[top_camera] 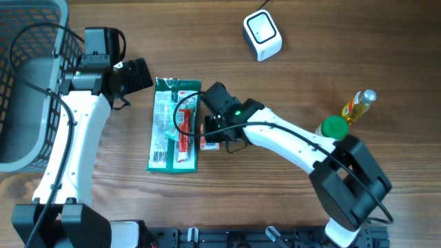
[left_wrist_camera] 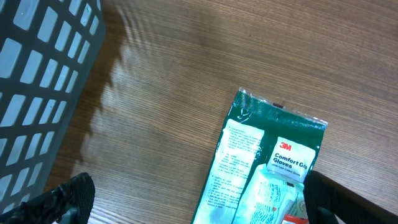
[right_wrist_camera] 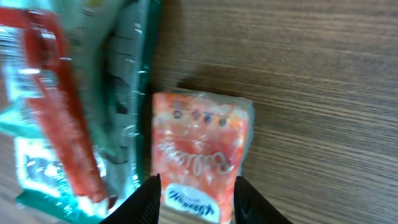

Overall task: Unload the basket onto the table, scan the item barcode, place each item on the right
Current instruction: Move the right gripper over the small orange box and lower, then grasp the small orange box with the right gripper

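At table centre, the small orange-red plastic sachet lies beside the green glove pack. Its near end sits between the fingers of the right gripper, long axis pointing away; whether they clamp it cannot be told. The left gripper gapes, farther off.

Looked straight down over the whole table from overhead; peered close at the wood from both wrists; shared the glove pack.

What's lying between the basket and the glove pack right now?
Nothing: bare table runs from the basket to the glove pack, as the left wrist view shows.
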Controlling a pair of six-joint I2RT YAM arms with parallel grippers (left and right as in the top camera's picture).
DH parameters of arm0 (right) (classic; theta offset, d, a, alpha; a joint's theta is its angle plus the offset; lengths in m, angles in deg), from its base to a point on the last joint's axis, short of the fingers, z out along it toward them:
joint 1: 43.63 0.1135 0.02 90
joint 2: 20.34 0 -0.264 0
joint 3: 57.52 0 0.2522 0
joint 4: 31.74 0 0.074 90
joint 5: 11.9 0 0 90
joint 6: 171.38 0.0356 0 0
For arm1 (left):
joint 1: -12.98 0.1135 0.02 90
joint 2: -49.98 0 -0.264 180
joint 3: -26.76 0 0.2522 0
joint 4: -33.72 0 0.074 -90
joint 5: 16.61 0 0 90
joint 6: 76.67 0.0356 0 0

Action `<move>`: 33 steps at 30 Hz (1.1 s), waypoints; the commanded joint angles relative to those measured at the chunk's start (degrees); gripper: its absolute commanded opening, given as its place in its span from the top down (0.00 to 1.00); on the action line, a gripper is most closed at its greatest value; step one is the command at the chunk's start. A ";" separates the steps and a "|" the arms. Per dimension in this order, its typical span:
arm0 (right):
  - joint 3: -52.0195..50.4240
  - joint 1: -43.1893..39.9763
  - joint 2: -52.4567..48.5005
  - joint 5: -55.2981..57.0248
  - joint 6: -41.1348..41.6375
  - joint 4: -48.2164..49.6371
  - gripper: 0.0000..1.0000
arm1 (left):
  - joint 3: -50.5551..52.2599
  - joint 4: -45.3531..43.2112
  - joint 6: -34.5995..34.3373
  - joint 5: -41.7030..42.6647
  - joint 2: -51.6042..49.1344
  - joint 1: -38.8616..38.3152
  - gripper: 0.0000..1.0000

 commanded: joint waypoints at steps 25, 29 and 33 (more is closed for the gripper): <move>-0.13 -0.02 -5.97 0.35 2.29 -0.76 0.96 | -0.31 -0.13 -0.50 -0.31 -0.13 0.33 0.00; 0.87 -2.05 -4.33 0.55 0.98 -4.00 0.96 | -0.31 -0.13 -0.50 -0.28 -0.13 0.33 0.00; 1.16 -6.58 -0.42 0.81 -3.78 -8.50 0.96 | -0.31 -0.13 -0.50 -0.31 -0.13 0.33 0.00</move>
